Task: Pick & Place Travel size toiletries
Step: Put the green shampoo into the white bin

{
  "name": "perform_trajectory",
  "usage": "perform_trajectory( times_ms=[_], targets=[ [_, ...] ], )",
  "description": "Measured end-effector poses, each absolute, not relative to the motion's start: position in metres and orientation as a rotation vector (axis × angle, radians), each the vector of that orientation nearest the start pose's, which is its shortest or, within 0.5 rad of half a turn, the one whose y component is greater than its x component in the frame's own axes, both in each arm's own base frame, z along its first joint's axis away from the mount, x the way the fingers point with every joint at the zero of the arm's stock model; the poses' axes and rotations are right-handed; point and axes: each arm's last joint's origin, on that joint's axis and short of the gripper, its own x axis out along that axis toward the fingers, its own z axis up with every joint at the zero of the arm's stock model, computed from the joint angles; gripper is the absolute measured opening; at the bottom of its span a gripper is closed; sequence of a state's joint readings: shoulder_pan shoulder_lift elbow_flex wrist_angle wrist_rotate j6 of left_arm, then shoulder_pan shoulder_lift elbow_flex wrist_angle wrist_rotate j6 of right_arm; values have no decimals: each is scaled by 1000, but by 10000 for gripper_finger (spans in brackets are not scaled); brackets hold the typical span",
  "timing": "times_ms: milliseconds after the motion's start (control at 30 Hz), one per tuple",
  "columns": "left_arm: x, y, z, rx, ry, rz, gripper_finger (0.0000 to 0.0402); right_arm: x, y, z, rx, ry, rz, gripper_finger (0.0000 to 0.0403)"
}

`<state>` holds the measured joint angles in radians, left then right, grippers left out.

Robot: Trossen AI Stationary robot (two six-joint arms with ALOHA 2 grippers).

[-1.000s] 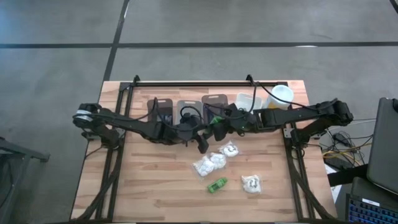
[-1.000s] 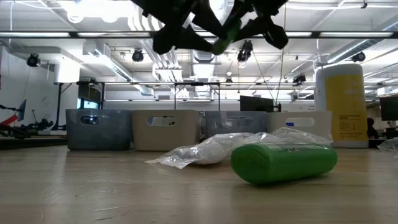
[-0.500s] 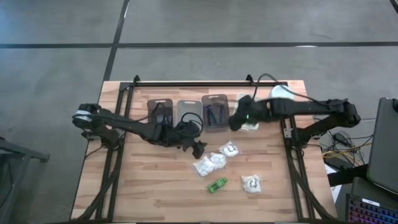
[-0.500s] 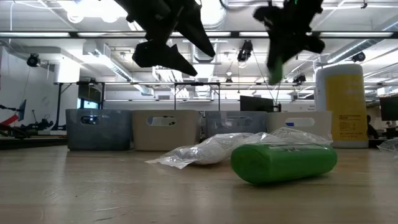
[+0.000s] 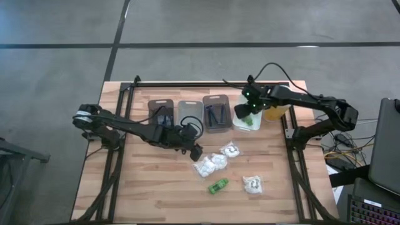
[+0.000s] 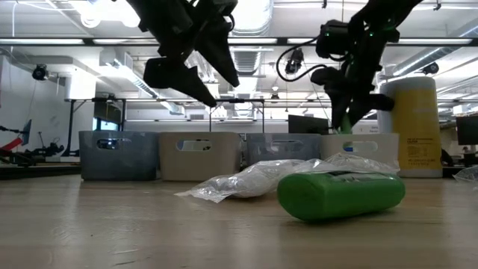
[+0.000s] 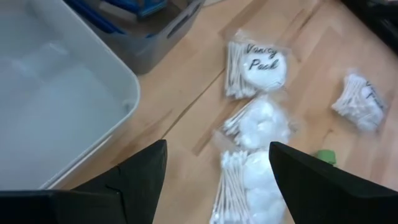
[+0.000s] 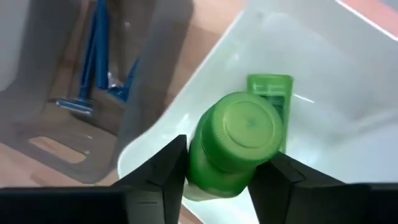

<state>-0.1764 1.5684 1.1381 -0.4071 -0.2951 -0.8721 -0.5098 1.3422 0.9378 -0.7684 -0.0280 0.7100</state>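
1. High view hid much of the row of bins: the right hand (image 5: 245,116) and its arm covered part of the white bin (image 5: 252,125), and the yellow bottle (image 5: 275,112) behind that arm showed only in part.
2. What lay in the two grey bins nearest the left arm could not be made out from above; the third bin (image 5: 217,113) held thin blue razors (image 8: 93,59), partly cut off in the right wrist view.
3. In the low view, the green bottle on the surface (image 6: 340,194) blocked part of the sachets behind it, and both arms were cut off at the top.
4. The right hand was closed on a green bottle (image 8: 236,142), one finger on each side of its cap end, held over the white bin. Beneath it, inside that bin, another green bottle (image 8: 272,93) lay flat, half hidden by the held one.
5. The left hand (image 5: 195,150) hung above the surface with its fingers (image 7: 142,173) spread wide and nothing between them. Just beyond its fingertips lay three white sachets of cotton swabs (image 7: 255,127), one printed "Vanity Pack"; a fourth sachet (image 7: 359,104) sat farther off, and only a corner of the loose green bottle peeked past one finger.
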Motion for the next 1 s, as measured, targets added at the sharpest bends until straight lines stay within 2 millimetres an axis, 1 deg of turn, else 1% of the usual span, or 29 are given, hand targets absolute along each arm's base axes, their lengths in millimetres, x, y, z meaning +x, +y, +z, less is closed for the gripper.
perform_trajectory(
  times_ms=[200, 300, 400, 533, 633, 733, 800, 900, 1000],
  targets=[
    [328, -43, 249, -659, 717, 445, 287, 217, -120, 228, 912, 932, -827, 186],
    [329, -40, 248, -644, 726, 433, 287, 216, -121, 228, 900, 929, -843, 210],
    [329, -39, 248, -595, 740, 405, 287, 219, -119, 235, 876, 908, -829, 230],
    [329, -43, 248, -479, 777, 311, 287, 225, -106, 254, 806, 857, -782, 252],
    [327, -50, 247, -411, 810, 213, 287, 227, -89, 269, 771, 839, -716, 263],
    [326, -62, 246, -414, 825, 105, 287, 227, -64, 280, 757, 845, -644, 268],
    [327, -72, 247, -421, 807, 48, 287, 225, -44, 284, 754, 853, -602, 271],
    [329, -91, 250, -413, 760, -14, 287, 221, -13, 287, 735, 851, -586, 275],
    [332, -108, 252, -400, 712, -13, 287, 218, 14, 289, 712, 827, -563, 280]
  ],
)
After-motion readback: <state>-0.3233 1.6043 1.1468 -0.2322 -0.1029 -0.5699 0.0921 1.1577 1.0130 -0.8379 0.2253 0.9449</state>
